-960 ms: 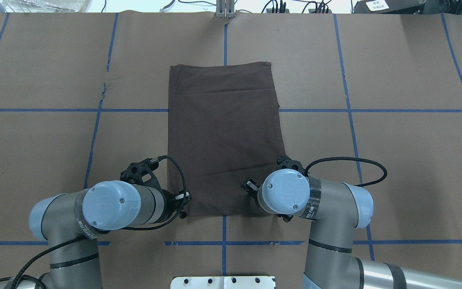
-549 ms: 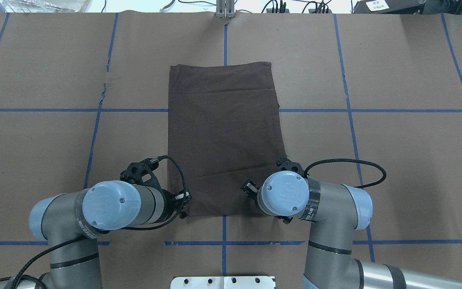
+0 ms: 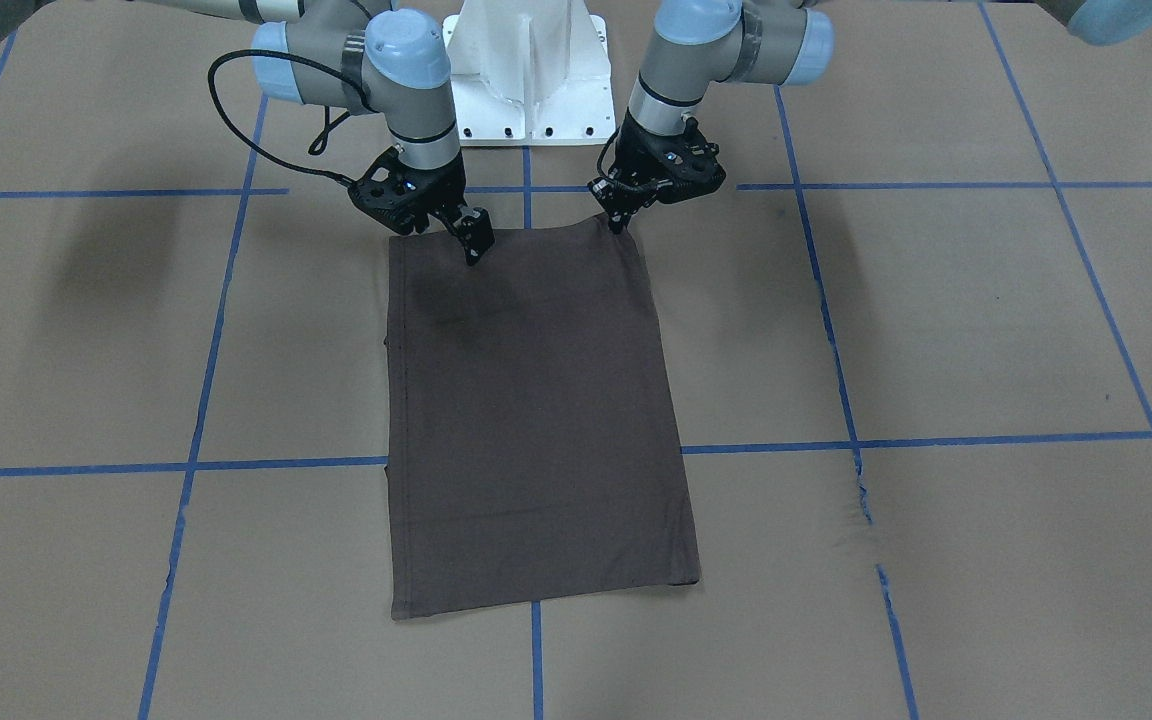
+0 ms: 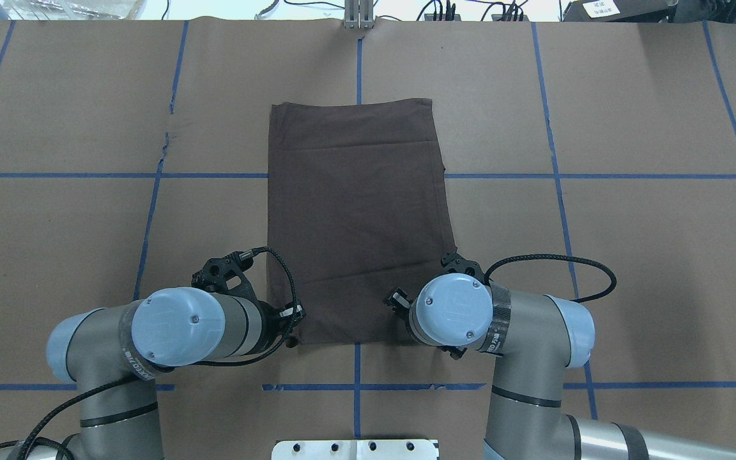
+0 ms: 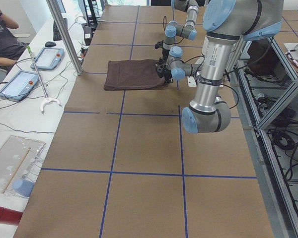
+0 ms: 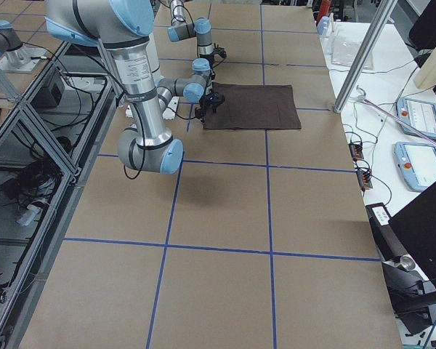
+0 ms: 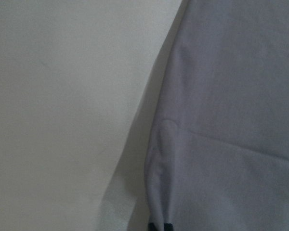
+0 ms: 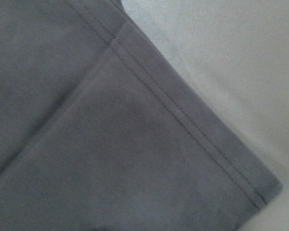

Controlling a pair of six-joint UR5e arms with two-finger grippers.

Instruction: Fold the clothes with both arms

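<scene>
Already narrowed to a long rectangle, the T-shirt lies flat in the middle of the desk, one short edge toward the robot. The left claw is clenched on that edge's corner, the cloth puckering up into its tips. The right claw sits further in along the same edge, and I cannot tell whether it grips. Probably both are placed there to carry this edge over to the far one.

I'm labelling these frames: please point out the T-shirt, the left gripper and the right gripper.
T-shirt [image 4: 355,217], overhead view, middle of the cloth.
Left gripper [image 3: 619,221], front-facing view, between its fingertips.
Right gripper [image 3: 464,238], front-facing view, between its fingertips.
</scene>
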